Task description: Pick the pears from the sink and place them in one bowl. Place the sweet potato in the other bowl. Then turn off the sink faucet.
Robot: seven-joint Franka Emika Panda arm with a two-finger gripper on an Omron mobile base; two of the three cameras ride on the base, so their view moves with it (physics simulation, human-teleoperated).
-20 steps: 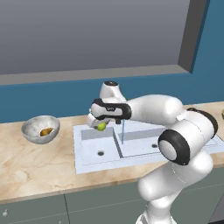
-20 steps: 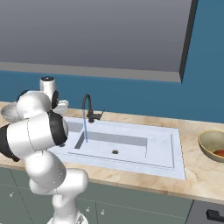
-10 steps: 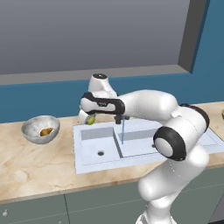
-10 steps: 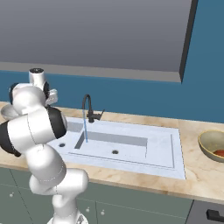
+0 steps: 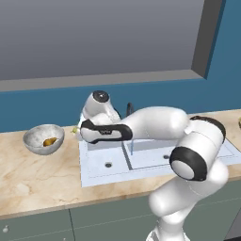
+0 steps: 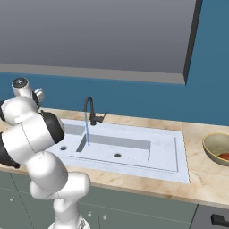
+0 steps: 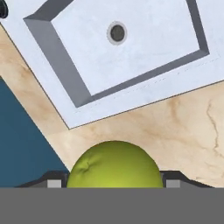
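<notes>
My gripper (image 7: 114, 182) is shut on the yellow-green pear (image 7: 114, 162), which bulges up between the two fingertips. Below it lie beige counter and a corner of the sink (image 7: 144, 48), whose drain is small and dark. From the left base, the gripper (image 5: 78, 132) hangs over the counter between the sink's (image 5: 101, 161) left edge and the grey speckled bowl (image 5: 33, 136). The brown pear (image 5: 48, 141) lies in that bowl. A second bowl (image 6: 214, 144) at the far right holds the orange-red sweet potato (image 6: 225, 156). The black faucet (image 6: 89, 109) runs a thin stream.
The stream of water (image 6: 87, 132) falls into the sink's right basin. The blue wall and a grey window ledge stand close behind the counter. My white arm stretches across the sink in the left base view and hides most of the faucet there.
The arm has swung left with the yellow-green pear, from above the sink's left basin to over the counter beside the left bowl. The grip has not changed.
</notes>
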